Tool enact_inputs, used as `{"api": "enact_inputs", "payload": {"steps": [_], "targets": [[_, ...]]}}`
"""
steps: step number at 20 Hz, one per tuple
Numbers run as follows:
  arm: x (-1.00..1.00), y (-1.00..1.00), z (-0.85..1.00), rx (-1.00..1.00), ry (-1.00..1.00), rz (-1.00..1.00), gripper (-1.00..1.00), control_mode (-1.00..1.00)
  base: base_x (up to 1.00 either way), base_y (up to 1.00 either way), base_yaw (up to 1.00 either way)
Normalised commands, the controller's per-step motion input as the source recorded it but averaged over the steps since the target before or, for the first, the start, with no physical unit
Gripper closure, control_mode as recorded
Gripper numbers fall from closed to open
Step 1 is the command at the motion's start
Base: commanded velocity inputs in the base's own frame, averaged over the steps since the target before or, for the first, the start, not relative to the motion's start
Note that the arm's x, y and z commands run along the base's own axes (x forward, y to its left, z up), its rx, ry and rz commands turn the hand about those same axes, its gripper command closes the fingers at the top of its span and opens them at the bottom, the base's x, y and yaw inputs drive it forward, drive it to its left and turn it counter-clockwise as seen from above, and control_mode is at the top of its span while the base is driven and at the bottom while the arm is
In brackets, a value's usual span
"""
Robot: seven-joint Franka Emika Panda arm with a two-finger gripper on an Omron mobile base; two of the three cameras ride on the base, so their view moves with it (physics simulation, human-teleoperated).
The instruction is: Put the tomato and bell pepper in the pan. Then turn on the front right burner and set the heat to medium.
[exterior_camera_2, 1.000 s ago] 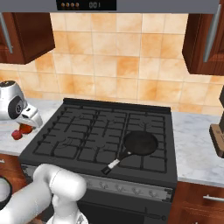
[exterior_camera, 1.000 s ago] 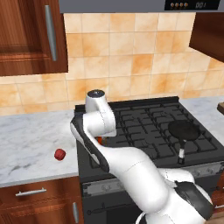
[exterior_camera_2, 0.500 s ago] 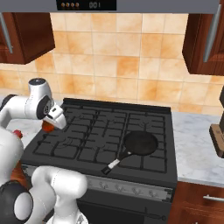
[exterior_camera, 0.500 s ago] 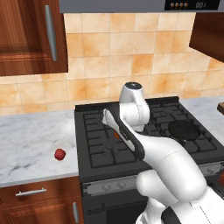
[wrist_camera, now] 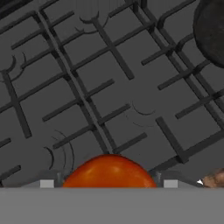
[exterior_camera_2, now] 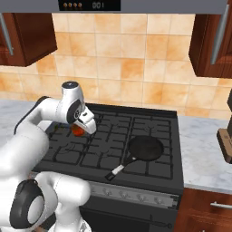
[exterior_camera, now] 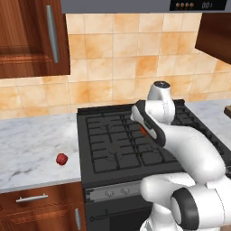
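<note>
Right base view: the end effector [exterior_camera_2: 80,129] grasps the tomato [exterior_camera_2: 78,130] above the black cooktop [exterior_camera_2: 149,168], left of the pan [exterior_camera_2: 145,148]. Marble surface [exterior_camera: 31,149] carries the bell pepper [exterior_camera: 62,159], under wooden cabinets [exterior_camera: 27,36] and tan tiles [exterior_camera_2: 131,50].

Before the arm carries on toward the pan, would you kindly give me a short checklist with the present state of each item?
1. Tomato sits between the pincer fingers: ok, seen in the hand view.
2. Tomato lifted clear of the cooktop grates: ok, it hangs above them in the right base view.
3. Pan is free to receive it: ok, nothing lies in it on the front right burner.
4. Path over the grates to the pan: ok, nothing stands between.
5. Bell pepper in the pan: not ok, it lies on the counter left of the stove.
6. Burner knob setting: cannot tell.
</note>
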Motion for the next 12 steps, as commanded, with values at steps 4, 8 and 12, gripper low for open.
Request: {"api": "enact_inputs", "payload": {"steps": [4,8,12], "targets": [[0.66,-1.00,0.00,-0.12,0.15,-0.20,1.00,-1.00,0.00,0.00,0.00],[0.51,-1.00,-0.02,-0.05,0.16,-0.22,1.00,-1.00,0.00,0.00,0.00],[0.60,-1.00,-0.17,0.00,0.24,-0.27,1.00,-1.00,0.00,0.00,0.00]]}}
